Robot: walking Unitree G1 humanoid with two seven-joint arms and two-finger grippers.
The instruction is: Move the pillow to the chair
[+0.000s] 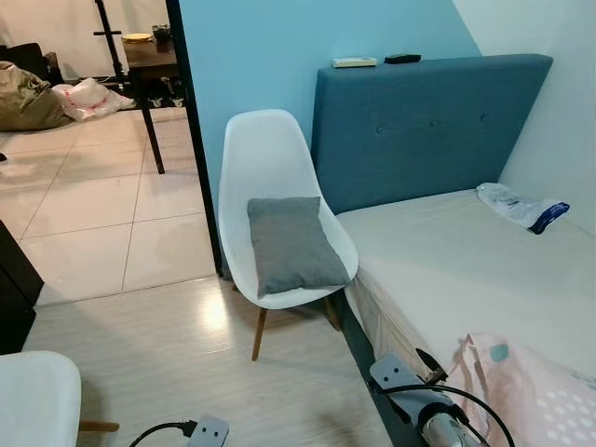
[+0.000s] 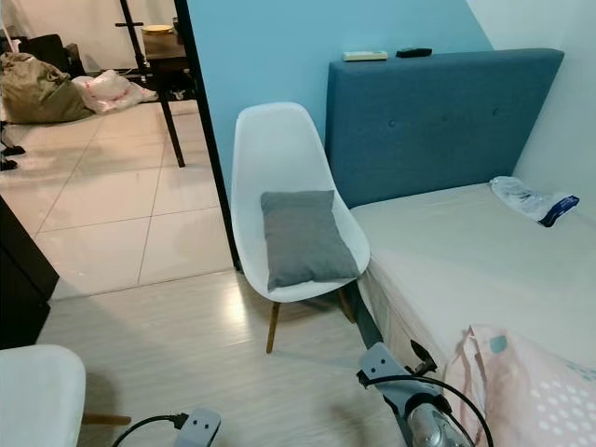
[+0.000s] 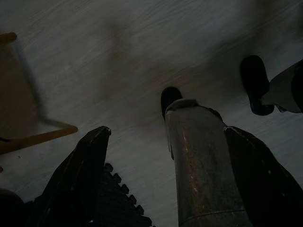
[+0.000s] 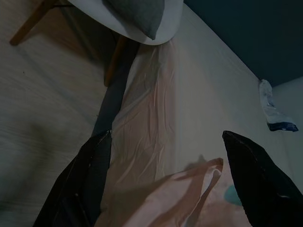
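Resting on the seat of the white moulded-plastic chair with wooden legs (image 1: pixel 270 186), the small grey fabric pillow (image 1: pixel 292 244) sits at the centre of the head-camera frame, leaning back against the shell with its lower edge near the seat's front lip. By the look of it, the carrying step is done: the pillow is on the chair, and neither claw holds anything.

The right gripper (image 4: pixel 165 179) hangs low at the lower right of the frame, over the edge of the cream-sheeted bed with the blue padded headboard (image 1: pixel 466 270); its two black fingers stand wide apart, empty, with a pale pink dotted cloth (image 1: pixel 535 391) just below them. The left gripper (image 3: pixel 165 175) points at the pale wood-look floor (image 1: pixel 186 363), its fingers likewise spread with nothing clamped (the grey shape between them appears to be a person's trouser leg).

What remains, on this showing, is little more than confirming the pillow sits securely and keeping both arms clear of the chair.

The pillow itself looks soft and lightly stuffed, rectangular, plain mid-grey, slightly creased and set at a small angle across the seat. A crumpled clear plastic bag (image 1: pixel 517 207) lies at the far right of the mattress, well apart.
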